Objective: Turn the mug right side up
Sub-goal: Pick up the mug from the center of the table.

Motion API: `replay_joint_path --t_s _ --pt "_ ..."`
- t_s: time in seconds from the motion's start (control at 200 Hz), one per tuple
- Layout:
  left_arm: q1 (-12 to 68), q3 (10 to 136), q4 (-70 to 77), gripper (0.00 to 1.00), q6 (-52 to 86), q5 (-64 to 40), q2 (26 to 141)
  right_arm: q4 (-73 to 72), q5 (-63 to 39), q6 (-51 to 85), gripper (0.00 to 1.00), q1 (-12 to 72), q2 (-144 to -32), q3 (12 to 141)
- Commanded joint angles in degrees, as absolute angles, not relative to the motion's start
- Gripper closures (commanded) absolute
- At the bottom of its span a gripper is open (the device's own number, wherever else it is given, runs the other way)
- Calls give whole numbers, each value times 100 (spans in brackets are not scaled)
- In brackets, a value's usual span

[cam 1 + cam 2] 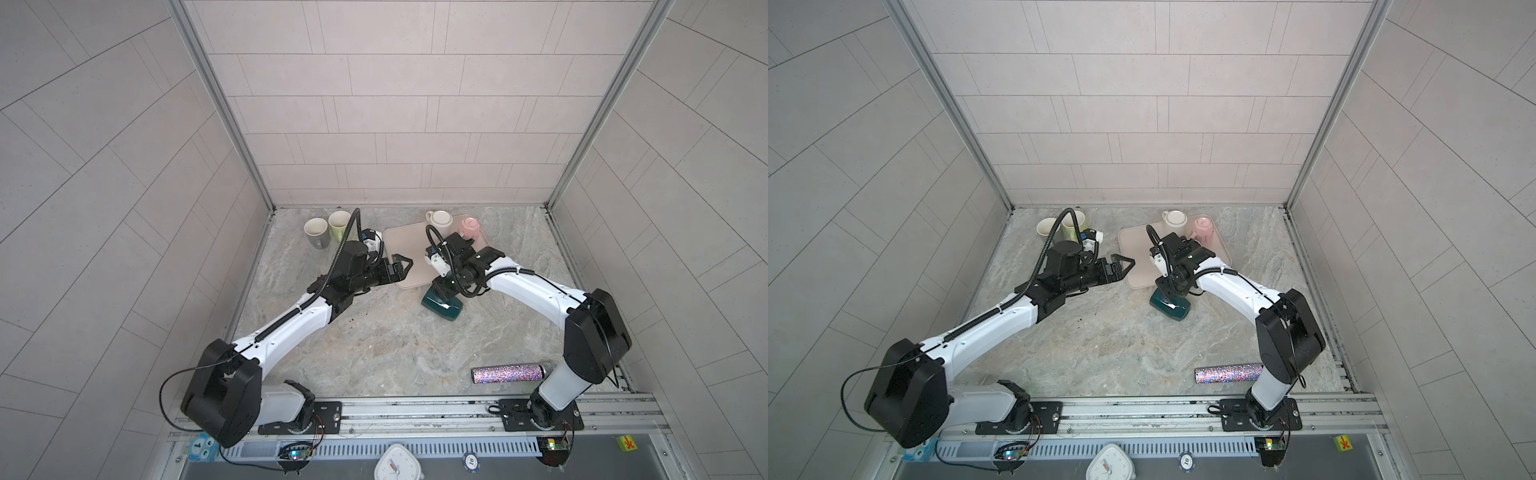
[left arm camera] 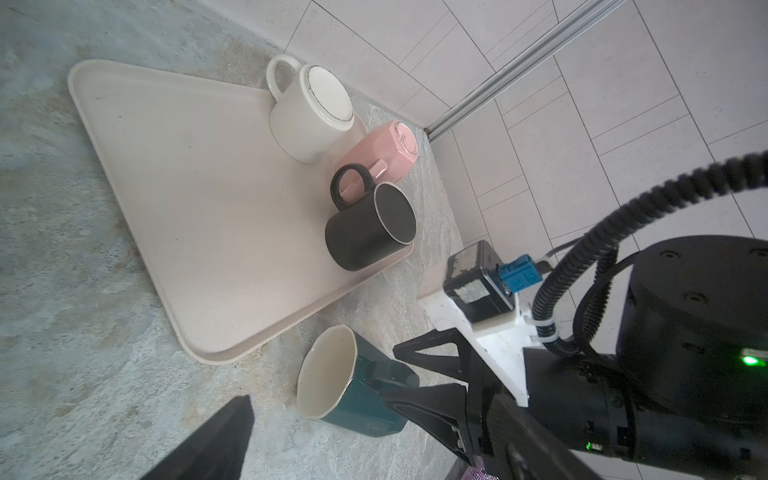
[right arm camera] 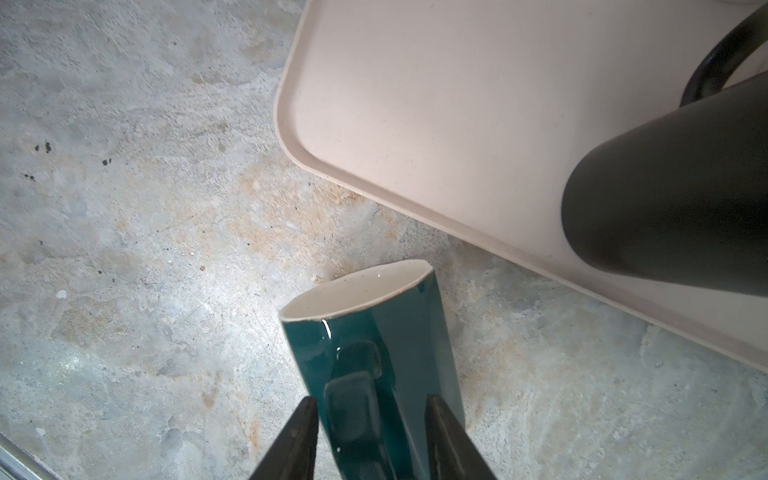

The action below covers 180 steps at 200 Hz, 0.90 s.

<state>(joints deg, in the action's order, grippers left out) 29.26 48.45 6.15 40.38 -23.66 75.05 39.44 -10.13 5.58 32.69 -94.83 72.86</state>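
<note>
A teal mug [image 1: 444,309] [image 1: 1173,309] with a cream inside lies on its side on the stone table, just in front of the beige tray [image 1: 399,245]. Its handle points up and its mouth [image 2: 328,374] faces the left arm. My right gripper [image 1: 440,291] [image 3: 370,399] reaches down over it. The jaws straddle the handle [image 3: 353,390] with a gap on each side, so it is open. My left gripper [image 1: 406,268] [image 1: 1129,266] hovers open over the tray's left edge, holding nothing.
On the tray stand three upside-down mugs: white [image 2: 311,112], pink [image 2: 382,149] and dark grey [image 2: 365,232]. A grey mug [image 1: 316,232] and a green mug [image 1: 338,224] stand upright at the back left. A glittery cylinder [image 1: 511,372] lies near the right arm's base.
</note>
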Motion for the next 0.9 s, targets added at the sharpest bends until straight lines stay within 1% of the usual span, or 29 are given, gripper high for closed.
replay_joint_path --t_s 0.0,0.235,0.315,0.425,0.625,0.896 --pt "2892 4746 608 5 3929 -2294 7340 4060 -920 465 58 3310 -9592 7426" --pt "2889 4747 616 5 3929 -2282 7334 4052 -912 485 62 3322 -9744 7524" --pt "2894 4742 631 5 3930 -2276 7347 4020 -896 503 65 3315 -9763 7525" --pt "2891 4735 617 5 3929 -2274 7348 4014 -913 514 72 3315 -9798 7565" --pt "2885 4731 607 5 3929 -2272 7332 4060 -901 506 76 3318 -9883 7646" --pt "2889 4716 604 5 3921 -2242 7321 4129 -825 565 97 3318 -9885 7682"
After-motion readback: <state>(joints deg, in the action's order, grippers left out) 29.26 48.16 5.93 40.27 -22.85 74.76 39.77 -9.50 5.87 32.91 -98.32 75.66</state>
